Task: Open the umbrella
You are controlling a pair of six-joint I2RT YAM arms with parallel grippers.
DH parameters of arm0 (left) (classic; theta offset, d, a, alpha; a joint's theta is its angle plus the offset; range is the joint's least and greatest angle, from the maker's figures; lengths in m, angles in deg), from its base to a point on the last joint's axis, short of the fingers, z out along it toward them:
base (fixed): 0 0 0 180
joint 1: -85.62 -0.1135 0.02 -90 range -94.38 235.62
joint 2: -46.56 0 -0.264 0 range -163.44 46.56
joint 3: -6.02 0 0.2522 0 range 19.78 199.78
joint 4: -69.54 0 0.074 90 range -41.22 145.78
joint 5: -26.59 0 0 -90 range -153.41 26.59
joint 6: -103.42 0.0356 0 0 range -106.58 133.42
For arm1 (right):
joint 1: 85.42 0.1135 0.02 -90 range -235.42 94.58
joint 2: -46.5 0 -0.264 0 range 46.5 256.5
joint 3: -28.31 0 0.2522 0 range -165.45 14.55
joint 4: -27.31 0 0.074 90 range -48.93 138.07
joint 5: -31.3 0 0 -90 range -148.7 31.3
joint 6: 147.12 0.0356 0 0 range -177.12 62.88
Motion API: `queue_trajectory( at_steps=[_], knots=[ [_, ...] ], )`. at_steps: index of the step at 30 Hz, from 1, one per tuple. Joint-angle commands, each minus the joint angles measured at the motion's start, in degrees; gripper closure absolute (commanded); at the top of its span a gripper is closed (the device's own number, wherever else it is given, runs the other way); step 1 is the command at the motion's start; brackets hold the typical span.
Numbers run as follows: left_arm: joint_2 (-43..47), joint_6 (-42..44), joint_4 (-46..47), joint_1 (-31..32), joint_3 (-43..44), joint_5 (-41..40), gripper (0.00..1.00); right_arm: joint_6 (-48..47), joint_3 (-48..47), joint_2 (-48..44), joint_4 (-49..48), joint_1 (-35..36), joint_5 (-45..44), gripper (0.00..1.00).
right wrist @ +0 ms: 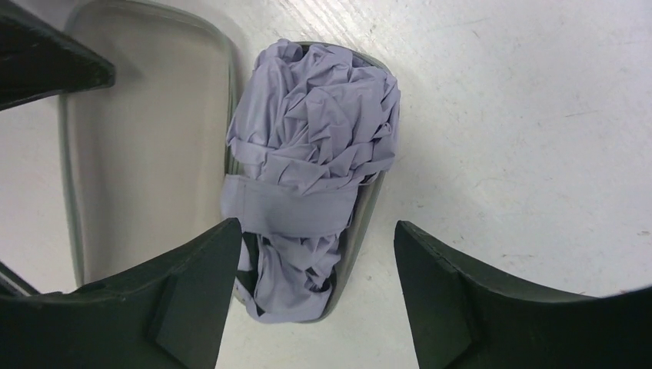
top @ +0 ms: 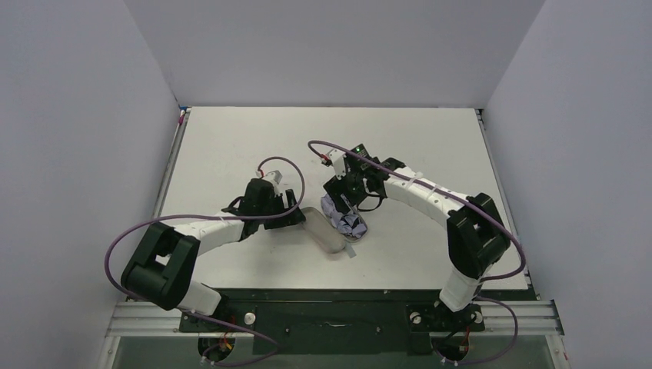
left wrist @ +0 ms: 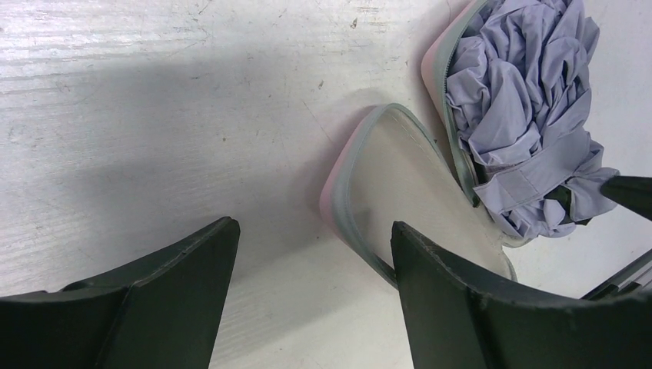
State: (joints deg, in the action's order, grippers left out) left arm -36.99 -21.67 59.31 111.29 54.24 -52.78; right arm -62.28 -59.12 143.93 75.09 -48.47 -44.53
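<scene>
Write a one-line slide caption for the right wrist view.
Right wrist view: open right gripper poised over the folded, strapped lilac umbrella lying in one half of the opened case.

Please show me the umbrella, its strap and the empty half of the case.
umbrella (right wrist: 315, 131), right wrist view, crumpled fabric.
strap (right wrist: 288, 211), right wrist view, flat middle.
empty case half (left wrist: 407, 184), left wrist view, inner floor.

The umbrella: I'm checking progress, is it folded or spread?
Folded: the umbrella is a crumpled lilac bundle, its strap wrapped around it, lying in one half of the open case.
</scene>
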Motion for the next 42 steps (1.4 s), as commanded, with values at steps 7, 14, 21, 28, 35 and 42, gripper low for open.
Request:
queue_trajectory(
  at_steps=[7,14,21,28,35,42],
  knots=[
    [-1.69,1.51,-1.35,-0.77,2.7,-1.37,0.3,4.0,2.86,4.7,-7.03,4.09,-3.8,0.31],
    [-1.83,1.94,-2.49,-1.85,3.36,-1.69,0.3,4.64,2.67,8.25,-6.74,5.12,-5.83,0.49],
    [-1.13,3.11,-3.43,-3.96,3.3,-2.37,0.3,7.55,-1.06,7.89,-6.91,3.61,4.03,1.0],
    [-0.57,4.04,-3.44,-5.78,2.98,-3.54,0.29,13.37,-1.03,1.85,-13.46,1.36,15.32,1.0],
    [0.68,4.5,-4.86,-8.03,3.19,-4.58,0.26,19.52,-0.06,-1.34,-20.36,-1.98,21.5,1.0],
    [5.33,5.32,-1.7,-9.8,3.25,-1.73,0.18,26.48,0.08,-3.97,-25.15,-6.69,27.33,1.0]
  ],
)
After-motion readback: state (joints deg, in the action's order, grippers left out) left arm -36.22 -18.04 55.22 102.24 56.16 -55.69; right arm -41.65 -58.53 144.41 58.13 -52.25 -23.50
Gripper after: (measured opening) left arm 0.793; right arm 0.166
